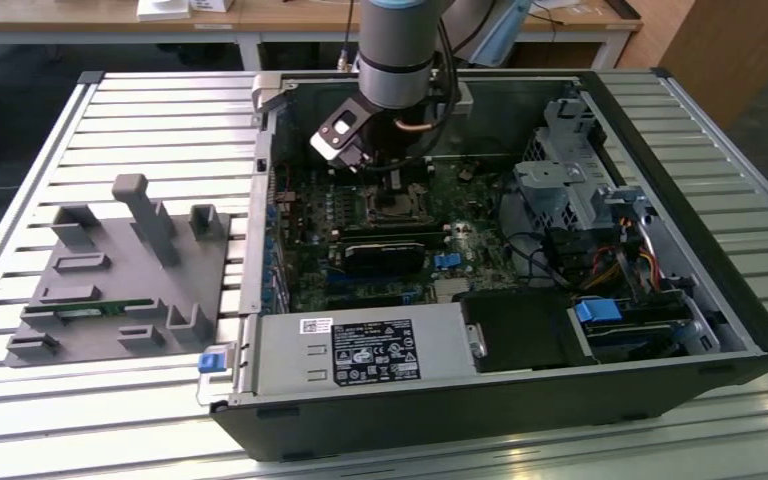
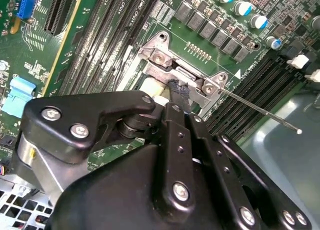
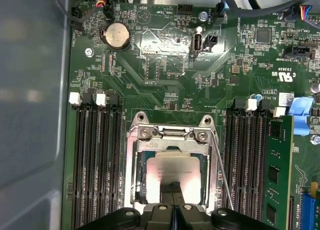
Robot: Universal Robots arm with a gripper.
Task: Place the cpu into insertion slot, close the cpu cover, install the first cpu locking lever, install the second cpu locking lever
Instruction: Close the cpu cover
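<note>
Closest to both wrist cameras was the pincer, its black linkages bulking in the foreground. Its two fingers were pressed together with no gap, gripping nothing that showed. Directly beneath its tips lay the cpu, seated flat in the insertion slot. The cpu cover lay down around it, so the silver top showed through the window. Whether the tips touched the chip or hung just above it, I cannot tell. Just beside the pincer a thin wire locking lever slanted away from the socket's corner, unlatched. Memory slots flanked the pincer on both sides, inside the open computer case.
</note>
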